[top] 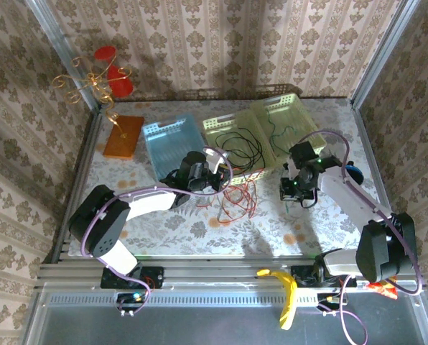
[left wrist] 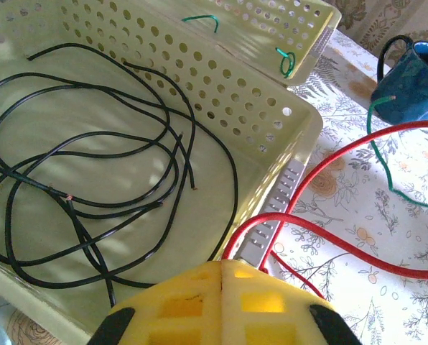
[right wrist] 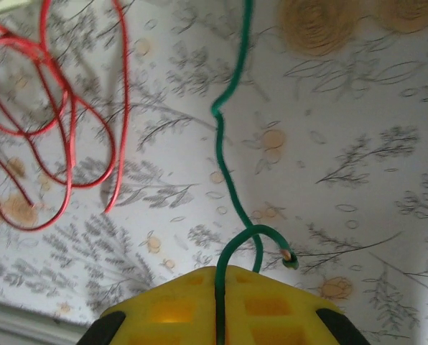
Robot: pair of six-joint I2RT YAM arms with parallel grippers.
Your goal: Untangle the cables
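1. Far left: an orange tray (top: 123, 136) is lying on the table (top: 164, 223), and a blue basket (top: 167, 140) is sitting just to its right.

2. Left gripper (left wrist: 221, 267): the yellow fingers are pressing together with no gap at the seam. They are pinching the red cable (left wrist: 322, 154), whose strands are emerging from the fingertips and arcing out over the tablecloth. In the top external view this gripper is hovering near the front corner of the blue basket.

3. Centre: the black cable (left wrist: 92, 154) is lying coiled in loose overlapping loops inside the pale perforated basket (left wrist: 235, 93). Most of the red cable is lying in a loose tangle on the table in front of this basket, between the two grippers.

4. Right of centre: a second pale basket (top: 282, 118) is resting against the first, with short green strands lying inside it.

5. Right gripper (right wrist: 217, 274): the fingers are slightly open around the green cable (right wrist: 225, 144). The cable is running up from the seam across the tablecloth, with its short cut end curling beside the fingertips. Red loops are lying to its left, apart from it.

6. Far right: a blue mug (left wrist: 411, 83) is standing on the table, near a bend of the green cable.
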